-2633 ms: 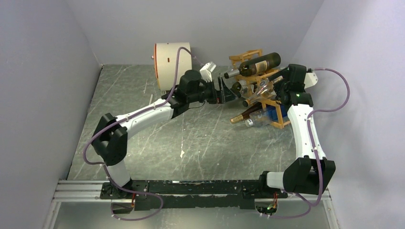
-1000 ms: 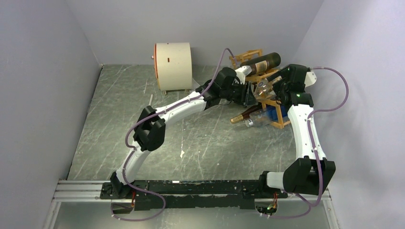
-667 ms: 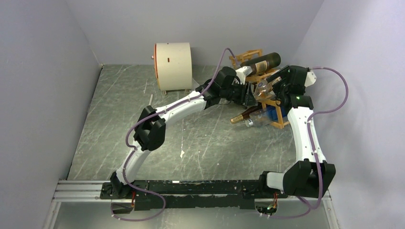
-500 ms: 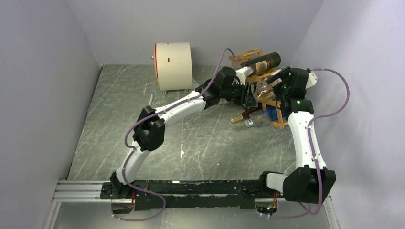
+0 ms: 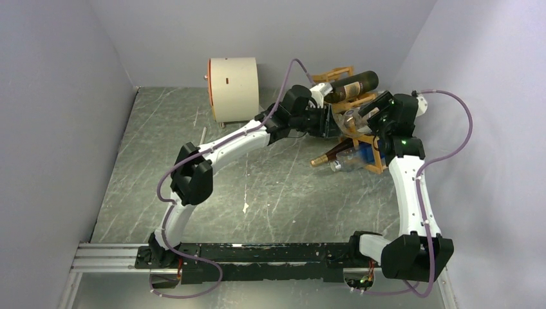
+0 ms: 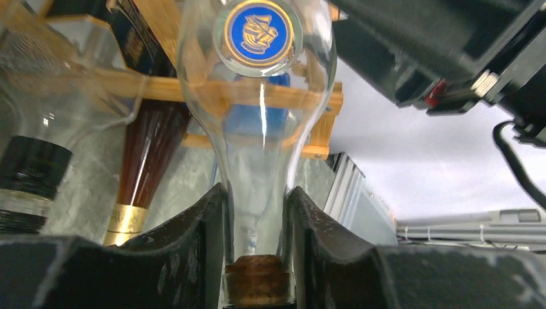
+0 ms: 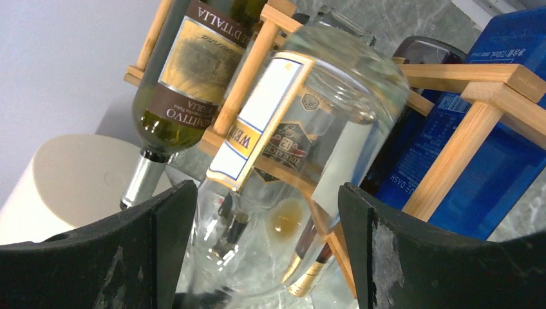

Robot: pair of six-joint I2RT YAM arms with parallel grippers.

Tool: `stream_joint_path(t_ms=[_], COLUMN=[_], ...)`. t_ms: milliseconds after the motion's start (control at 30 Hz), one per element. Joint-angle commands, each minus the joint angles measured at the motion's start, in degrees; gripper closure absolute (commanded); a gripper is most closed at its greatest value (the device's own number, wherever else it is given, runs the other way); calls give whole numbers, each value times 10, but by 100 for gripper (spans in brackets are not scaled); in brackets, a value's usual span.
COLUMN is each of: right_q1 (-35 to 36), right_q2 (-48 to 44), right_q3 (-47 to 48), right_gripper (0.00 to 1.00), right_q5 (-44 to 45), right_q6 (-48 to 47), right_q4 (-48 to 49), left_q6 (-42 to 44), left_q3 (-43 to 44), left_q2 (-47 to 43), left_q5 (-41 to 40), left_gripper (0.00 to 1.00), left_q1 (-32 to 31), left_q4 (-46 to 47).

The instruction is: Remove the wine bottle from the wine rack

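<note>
While left gripper (image 6: 255, 215) clamps one clear bottle (image 6: 256, 154) | right gripper (image 7: 265, 190) wide | one wine rack (image 7: 463, 72)

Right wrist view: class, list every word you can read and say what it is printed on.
"ITALIA": brown-and-cream label on the green glass wine bottle.
"MITIVO": same label, start hidden.
"DASH": blue cardboard box behind the wooden rack.
White label on the clear glass bottle: only partly readable, starting "WE".

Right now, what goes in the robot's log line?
left gripper: shut on clear bottle neck | right gripper: open around its body
</note>
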Motion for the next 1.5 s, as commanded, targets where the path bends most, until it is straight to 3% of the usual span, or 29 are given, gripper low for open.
stream_joint_path(t_ms=[0, 67, 300, 467, 533, 633, 1133, 1267, 1467], right_q1=[1, 1, 1, 1, 9, 29, 100, 124, 152], right_q2=[4, 5, -25, -84, -127, -153, -201, -186, -192], right_q3=[35, 45, 86, 59, 12, -14, -56, -50, -70], right_gripper=[10, 1, 0, 0, 0, 0, 2, 2, 0], right_q5=[-11, -22, -70, -198, -303, -354, -261, -155, -143], right_q6=[-46, -75, -195, -279, -326, -362, -575, -661, -858], right_q4=[-6, -26, -64, -23, 21, 42, 11, -19, -34], left_q6=[-19, -20, -26, -27, -29, -27, -35, -38, -41], left_q3=[7, 1, 1, -7, -8, -4, -15, -5, 4], left_q2=[-39, -41, -41, -44, -40, -35, -27, -22, -20], left_q5=[-9, -11, -15, -3, 11, 17, 52, 63, 78], left_gripper=[93, 93, 93, 93, 93, 93, 93, 93, 93], left_q1=[7, 9, 20, 29, 33, 38, 72, 77, 76], left_q4=[17, 12, -12, -5, -1, -6, 1, 0, 1])
